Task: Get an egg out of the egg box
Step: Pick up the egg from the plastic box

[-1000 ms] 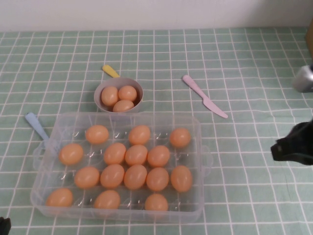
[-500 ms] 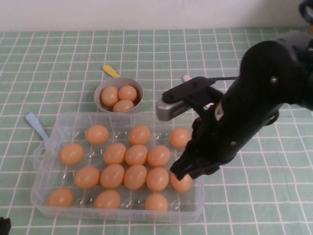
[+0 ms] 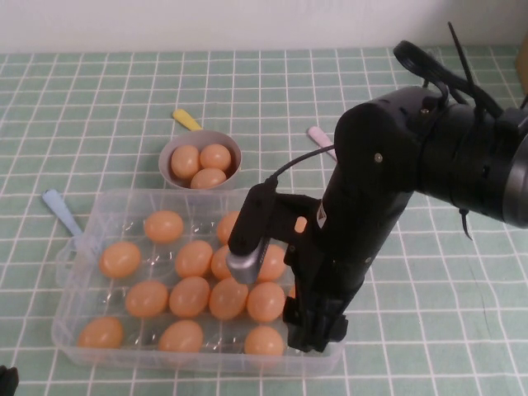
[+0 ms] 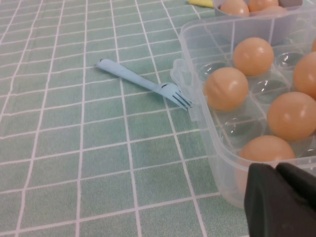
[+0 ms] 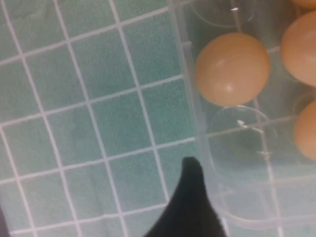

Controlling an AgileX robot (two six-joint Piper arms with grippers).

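Note:
The clear egg box (image 3: pixel 82 330) lies at the front left of the table with several orange-tan eggs in its cups, such as one egg (image 3: pixel 190 295). My right gripper (image 3: pixel 313 332) hangs low over the box's front right corner and hides the eggs there. In the right wrist view one black finger (image 5: pixel 192 197) stands alone at the box wall (image 5: pixel 190 103), apart from an egg (image 5: pixel 232 69), so the gripper is open and holds nothing. My left gripper (image 4: pixel 280 197) is shut and empty, just outside the box's front left corner.
A small grey bowl (image 3: pixel 200 142) with three eggs stands behind the box, a yellow utensil (image 3: pixel 186 120) beside it. A pink knife (image 3: pixel 318 136) lies partly behind my right arm. A blue fork (image 3: pixel 62 213) rests at the box's left handle.
My right arm has swung in from the table's right edge and dropped to the box's front right corner. The eggs and the left gripper have not moved.

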